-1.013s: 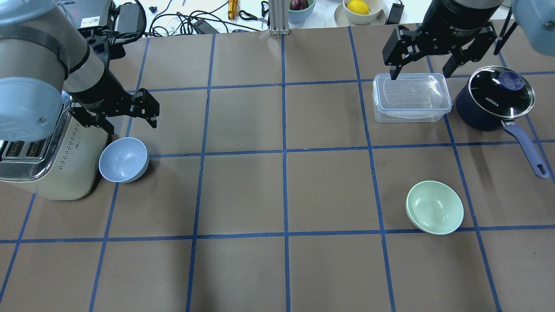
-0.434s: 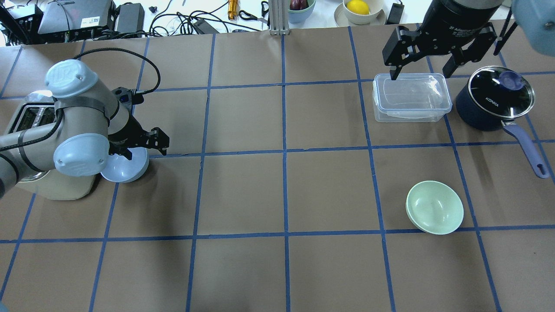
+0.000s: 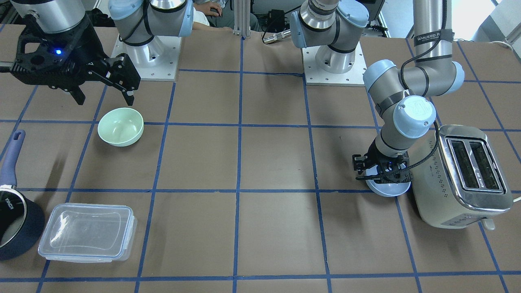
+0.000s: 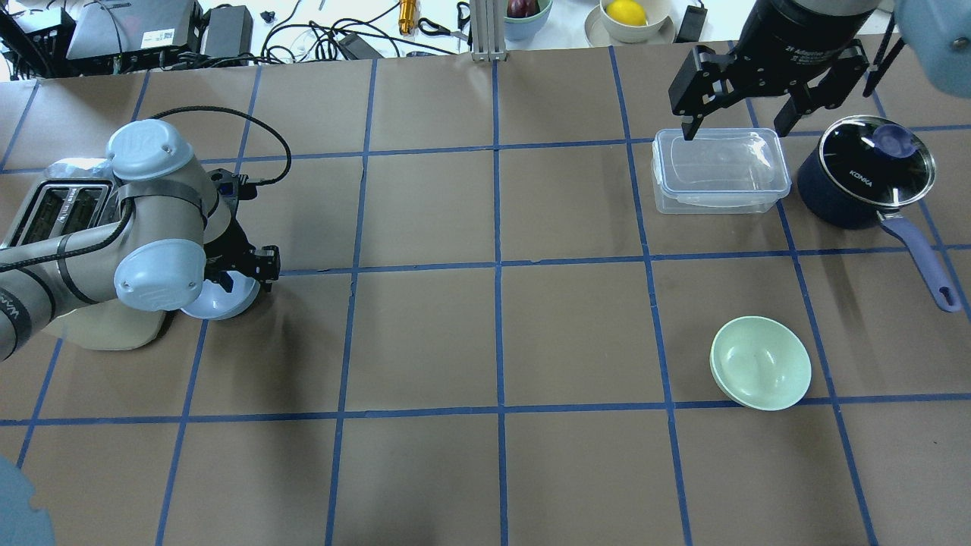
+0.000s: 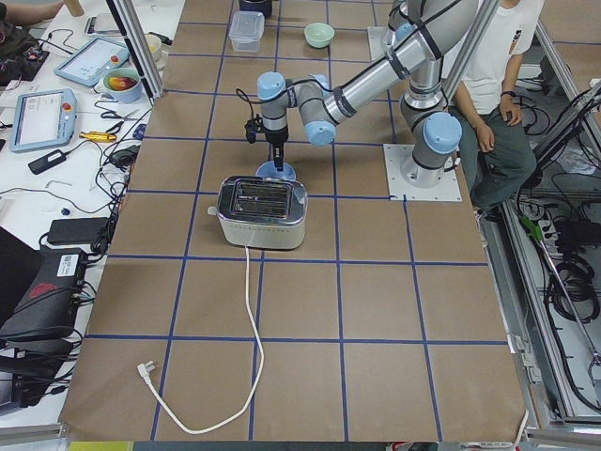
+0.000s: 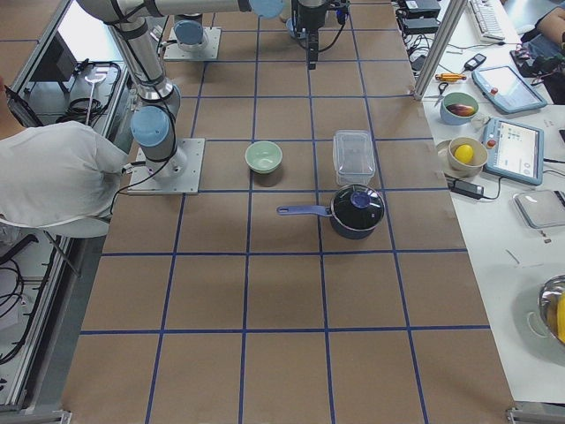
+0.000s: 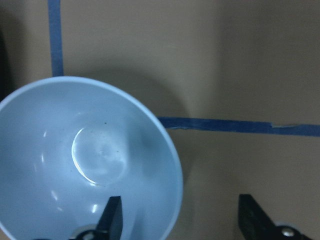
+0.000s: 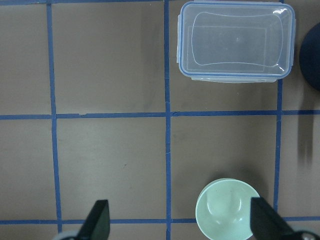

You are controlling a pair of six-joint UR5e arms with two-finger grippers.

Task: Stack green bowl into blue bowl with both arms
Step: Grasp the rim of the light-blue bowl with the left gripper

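Observation:
The blue bowl [image 4: 220, 302] stands upright at the table's left, tight against a toaster, and also shows in the front view [image 3: 386, 189]. My left gripper [image 4: 246, 274] is open and low over it. In the left wrist view [image 7: 182, 220] one finger is inside the bowl [image 7: 75, 160] and the other outside, straddling the rim. The green bowl [image 4: 761, 363] sits upright and alone at the right [image 3: 120, 126]. My right gripper [image 4: 758, 98] is open and empty, high above the table; its wrist view shows the green bowl [image 8: 227, 209] between the fingers, far below.
A cream toaster [image 3: 460, 175] touches the blue bowl on its outer side. A clear lidded container [image 4: 719, 170] and a navy saucepan [image 4: 868, 171] with a long handle stand at the back right, beyond the green bowl.
My left arm has swung down onto the blue bowl, and its open fingers now straddle the rim. The right arm and both bowls have not moved.

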